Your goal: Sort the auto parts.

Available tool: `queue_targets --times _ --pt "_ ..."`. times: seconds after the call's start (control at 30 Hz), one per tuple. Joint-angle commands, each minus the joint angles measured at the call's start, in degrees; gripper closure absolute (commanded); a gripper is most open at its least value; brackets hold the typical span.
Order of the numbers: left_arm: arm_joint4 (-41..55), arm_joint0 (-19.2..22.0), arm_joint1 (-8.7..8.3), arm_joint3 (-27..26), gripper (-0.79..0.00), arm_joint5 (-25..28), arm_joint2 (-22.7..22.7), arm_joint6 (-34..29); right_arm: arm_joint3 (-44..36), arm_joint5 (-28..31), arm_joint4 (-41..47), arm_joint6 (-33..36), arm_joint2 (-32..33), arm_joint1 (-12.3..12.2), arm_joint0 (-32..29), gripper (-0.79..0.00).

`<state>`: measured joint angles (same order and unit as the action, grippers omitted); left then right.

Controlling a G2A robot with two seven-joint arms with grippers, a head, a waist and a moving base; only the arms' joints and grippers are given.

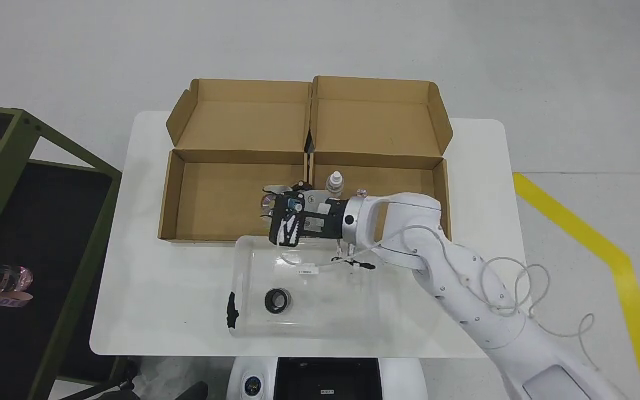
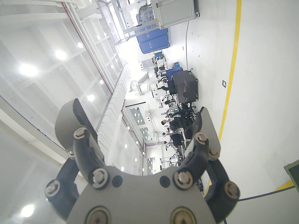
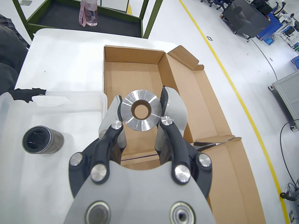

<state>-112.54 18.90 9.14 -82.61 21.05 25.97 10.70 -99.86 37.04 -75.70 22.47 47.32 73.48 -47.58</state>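
My right gripper [image 3: 141, 106] is shut on a silver metal ring [image 3: 130, 121] with a round hole through its middle. It holds the ring above the floor of the left cardboard box [image 1: 215, 200], near that box's right end, where the top view shows the gripper [image 1: 278, 203]. A dark cylindrical bearing [image 3: 43, 141] lies in the clear plastic bin [image 3: 70, 94], also seen as a bearing [image 1: 277, 299] from above. My left gripper [image 2: 139, 113] is open, holds nothing and points out across the hall.
The right cardboard box [image 1: 400, 190] holds a small silver part [image 1: 337, 182]. Both boxes have their lids folded back. Only the bearing lies in the clear bin [image 1: 330, 325]. A green cart [image 3: 93, 27] with a pink bottle [image 3: 88, 6] stands beside the table.
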Motion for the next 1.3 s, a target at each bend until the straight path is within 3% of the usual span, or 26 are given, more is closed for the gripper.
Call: queue_targets --times 0.0,0.5,1.27 --pt "0.0 0.0 0.00 0.0 -0.785 0.0 0.0 0.0 1.3 -0.2 0.1 -0.2 -0.1 0.2 0.6 0.000" --pt "0.0 0.0 0.00 0.0 -0.785 0.0 0.0 0.0 10.9 -3.0 1.2 -0.5 -2.8 2.4 6.4 0.000" --pt "0.0 0.0 0.00 0.0 -0.785 0.0 0.0 0.0 29.3 -5.6 2.8 0.9 -10.8 8.2 15.8 0.000"
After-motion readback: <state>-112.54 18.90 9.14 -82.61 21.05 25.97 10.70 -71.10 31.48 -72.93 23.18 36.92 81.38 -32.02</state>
